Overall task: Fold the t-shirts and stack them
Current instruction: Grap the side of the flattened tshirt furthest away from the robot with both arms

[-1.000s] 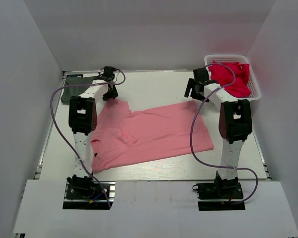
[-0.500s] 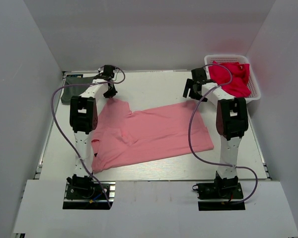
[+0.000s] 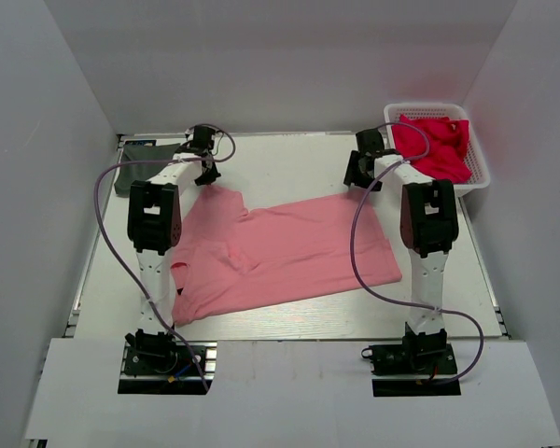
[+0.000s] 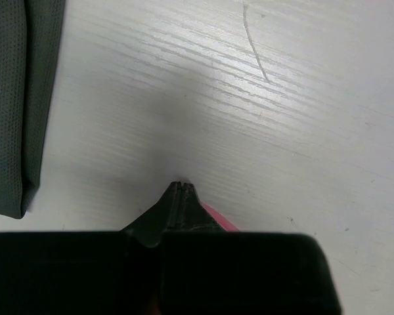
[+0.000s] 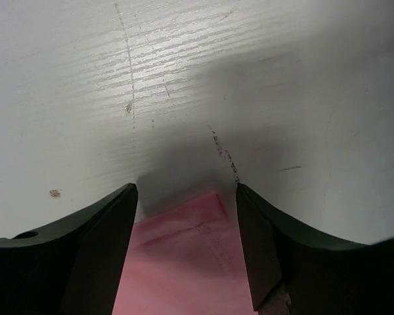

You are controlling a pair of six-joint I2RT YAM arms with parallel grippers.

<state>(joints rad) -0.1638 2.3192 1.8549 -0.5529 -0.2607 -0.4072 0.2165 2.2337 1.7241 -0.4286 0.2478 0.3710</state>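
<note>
Top external view: a white wood-grain table (image 3: 289, 154) enclosed by white walls (image 3: 289, 56) on three sides. The salmon-pink t-shirt (image 3: 289, 247) lies spread flat, nearer the arm bases than both pincers, with its two far corners reaching up to them.

Left pincer (image 3: 205, 174): fingers pressed tip to tip on the shirt's far-left corner (the left wrist view shows only a pink sliver beside the closed tips). To its left, and apart from it, the dark grey t-shirt (image 3: 131, 173) lies as a folded square by the table's left edge. Bare table lies ahead of the tips and to their right.

Right pincer (image 3: 359, 175): fingers spread wide and gripping nothing. They straddle the shirt's far-right corner, which lies flat on the table between them (right wrist view). The table ahead of it is bare and lightly scratched. Near it on the right, at the table's far-right corner, stands a white plastic basket (image 3: 429, 109) holding red cloth (image 3: 434, 145). Open table separates the two pincers.
</note>
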